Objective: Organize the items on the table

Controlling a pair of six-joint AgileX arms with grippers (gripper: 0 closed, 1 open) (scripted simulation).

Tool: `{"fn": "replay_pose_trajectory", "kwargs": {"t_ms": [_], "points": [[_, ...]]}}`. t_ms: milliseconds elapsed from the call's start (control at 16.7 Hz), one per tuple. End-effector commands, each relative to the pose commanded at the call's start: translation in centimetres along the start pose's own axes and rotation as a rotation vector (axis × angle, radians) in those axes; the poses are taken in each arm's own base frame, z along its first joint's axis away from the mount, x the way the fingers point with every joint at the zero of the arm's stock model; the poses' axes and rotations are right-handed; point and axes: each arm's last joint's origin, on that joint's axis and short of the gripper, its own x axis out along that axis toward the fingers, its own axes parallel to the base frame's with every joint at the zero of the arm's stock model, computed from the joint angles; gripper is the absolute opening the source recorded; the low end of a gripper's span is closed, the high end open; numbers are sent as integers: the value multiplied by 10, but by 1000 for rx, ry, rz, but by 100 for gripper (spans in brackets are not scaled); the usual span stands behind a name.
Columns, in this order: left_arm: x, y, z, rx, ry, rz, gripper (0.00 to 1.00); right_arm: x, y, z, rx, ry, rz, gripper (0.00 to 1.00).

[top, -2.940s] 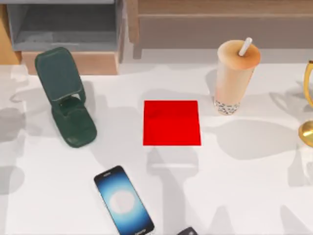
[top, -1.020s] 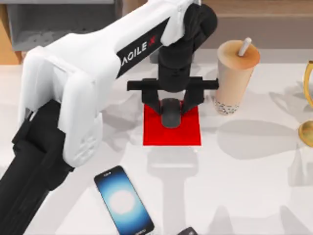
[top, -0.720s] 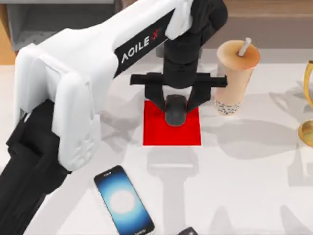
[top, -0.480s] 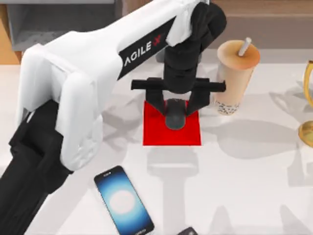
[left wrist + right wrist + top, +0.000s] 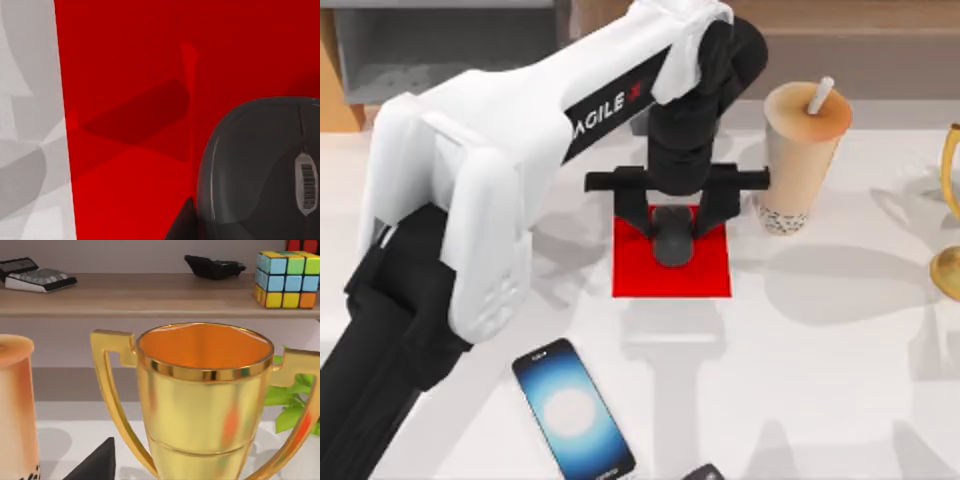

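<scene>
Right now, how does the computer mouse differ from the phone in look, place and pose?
The mouse is dark grey, small and rounded; the phone is black, flat and long, with a glowing screen. The mouse is held over the red square, between the fingers of the left end effector; the phone lies slanted on the bare white table, nearer the front edge, with a small dark object to its right. The phone lies flat.

Mouse [image 5: 260, 170] is held over the red mat [image 5: 130, 100]; white table [image 5: 30, 125] is showing beside the mat's edge.

bubble-tea cup [image 5: 801, 160] crowding red mat [image 5: 705, 275], right
</scene>
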Motion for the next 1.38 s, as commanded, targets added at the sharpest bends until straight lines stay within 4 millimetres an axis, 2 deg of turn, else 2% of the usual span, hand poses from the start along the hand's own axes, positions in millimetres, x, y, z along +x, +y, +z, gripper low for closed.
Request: {"fn": "replay_pose_trajectory", "kwargs": {"t_ms": [720,1380], "points": [[0,0,0,0,0,0,98,0,0,0,0,0,0,100],[-3,0,-2,-3,-1,-2,100,0,0,0,0,0,0,100]]}}
